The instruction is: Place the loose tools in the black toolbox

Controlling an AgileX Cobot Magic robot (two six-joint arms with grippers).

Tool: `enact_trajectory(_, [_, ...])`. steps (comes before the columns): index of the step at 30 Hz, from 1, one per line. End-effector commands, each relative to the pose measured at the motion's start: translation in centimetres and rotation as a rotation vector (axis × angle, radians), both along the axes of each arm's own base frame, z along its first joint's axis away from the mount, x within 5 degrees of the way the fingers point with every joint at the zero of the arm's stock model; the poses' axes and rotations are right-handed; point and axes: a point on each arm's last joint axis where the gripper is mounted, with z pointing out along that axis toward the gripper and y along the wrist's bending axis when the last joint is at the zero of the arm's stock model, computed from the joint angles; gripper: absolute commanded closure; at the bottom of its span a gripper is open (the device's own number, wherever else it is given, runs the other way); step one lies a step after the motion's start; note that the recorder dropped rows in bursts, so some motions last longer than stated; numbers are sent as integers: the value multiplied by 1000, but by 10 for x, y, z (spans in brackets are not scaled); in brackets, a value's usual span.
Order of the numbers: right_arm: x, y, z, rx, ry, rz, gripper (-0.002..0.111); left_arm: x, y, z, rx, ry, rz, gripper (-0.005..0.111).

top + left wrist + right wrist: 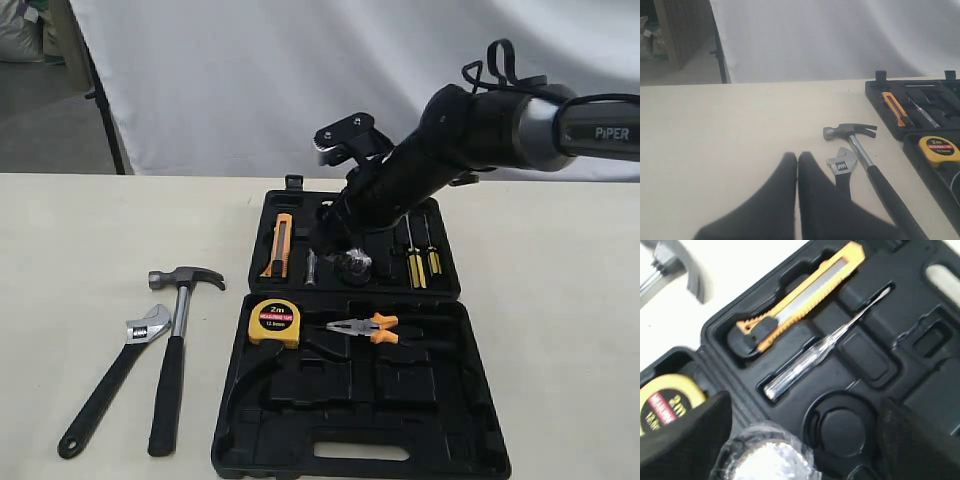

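The black toolbox (440, 440) lies open on the table. My right gripper (340, 255) is low over its far half, fingers wide apart. In the right wrist view the small round tape roll (767, 455), shiny in clear wrap, lies between the right gripper's (805, 402) fingers, close to one finger and apart from the other, beside a round recess (842, 427). Left of the box lie the claw hammer (180, 330) and the adjustable wrench (110, 380). My left gripper (797, 156) is shut and empty, near the wrench (841, 162) and hammer (865, 160); it does not show in the exterior view.
In the box sit a yellow tape measure (274, 321), orange-handled pliers (365, 327), an orange utility knife (280, 245), a tester screwdriver (825, 347) and two yellow-handled screwdrivers (422, 262). The near half has several empty recesses and a handle slot (360, 452). A white backdrop hangs behind the table.
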Motion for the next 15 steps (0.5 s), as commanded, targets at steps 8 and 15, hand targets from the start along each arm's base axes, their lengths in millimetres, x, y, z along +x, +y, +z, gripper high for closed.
enact_trajectory(8, [-3, 4, 15, 49, -22, -33, 4, 0, 0, -1, -10, 1, 5, 106])
enact_trajectory(15, [-20, 5, 69, 264, 50, -106, 4, 0, 0, -1, -10, 1, 5, 106])
